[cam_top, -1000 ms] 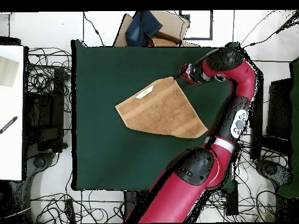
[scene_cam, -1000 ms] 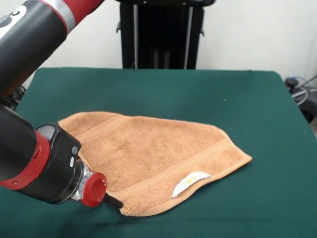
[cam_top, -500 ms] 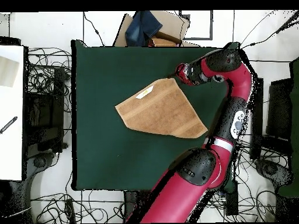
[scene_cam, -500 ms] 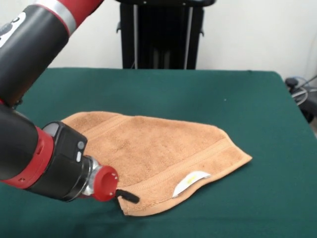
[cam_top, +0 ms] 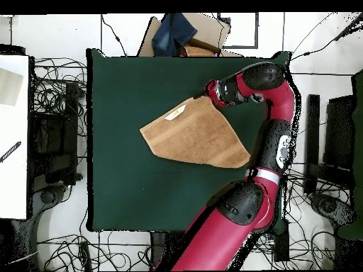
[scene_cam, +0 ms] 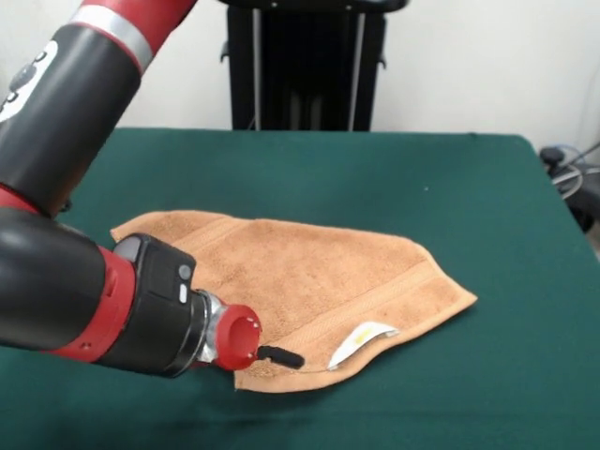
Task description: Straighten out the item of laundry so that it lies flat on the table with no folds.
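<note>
The towel [scene_cam: 291, 295] is spread near the middle of the table [scene_cam: 450, 178], but a fold is judged to remain, its outline being irregular. The gripper [scene_cam: 281, 357] is held low over its corner; its grasp cannot be told.

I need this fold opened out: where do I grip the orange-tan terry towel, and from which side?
Take the orange-tan terry towel at its near corner in the front view, left of the white label, beside the gripper. Its skewed outline suggests a fold, and that corner juts over bare dark green table. Come in low from that side.
</note>
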Motion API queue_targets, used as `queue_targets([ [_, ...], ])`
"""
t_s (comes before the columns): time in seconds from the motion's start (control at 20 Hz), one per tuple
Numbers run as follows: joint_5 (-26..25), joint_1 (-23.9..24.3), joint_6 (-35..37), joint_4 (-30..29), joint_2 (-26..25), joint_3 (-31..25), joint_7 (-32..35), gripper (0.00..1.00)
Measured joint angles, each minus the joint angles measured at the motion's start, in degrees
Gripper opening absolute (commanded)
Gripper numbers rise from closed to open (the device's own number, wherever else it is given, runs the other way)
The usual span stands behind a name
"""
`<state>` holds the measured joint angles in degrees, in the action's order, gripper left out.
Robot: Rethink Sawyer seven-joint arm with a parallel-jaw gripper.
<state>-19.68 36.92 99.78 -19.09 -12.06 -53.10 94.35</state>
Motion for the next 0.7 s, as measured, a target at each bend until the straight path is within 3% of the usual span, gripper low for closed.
queue_targets([
  [0.5, -0.3, 0.3, 0.1, 0.2, -2.2, -0.6, -0.3, 1.00],
  [0.55, -0.4, 0.3, 0.1, 0.3, -2.3, -0.7, -0.4, 0.00],
  [0.7, -0.2, 0.6, -1.3, 0.2, -2.8, -0.7, -0.6, 0.00],
])
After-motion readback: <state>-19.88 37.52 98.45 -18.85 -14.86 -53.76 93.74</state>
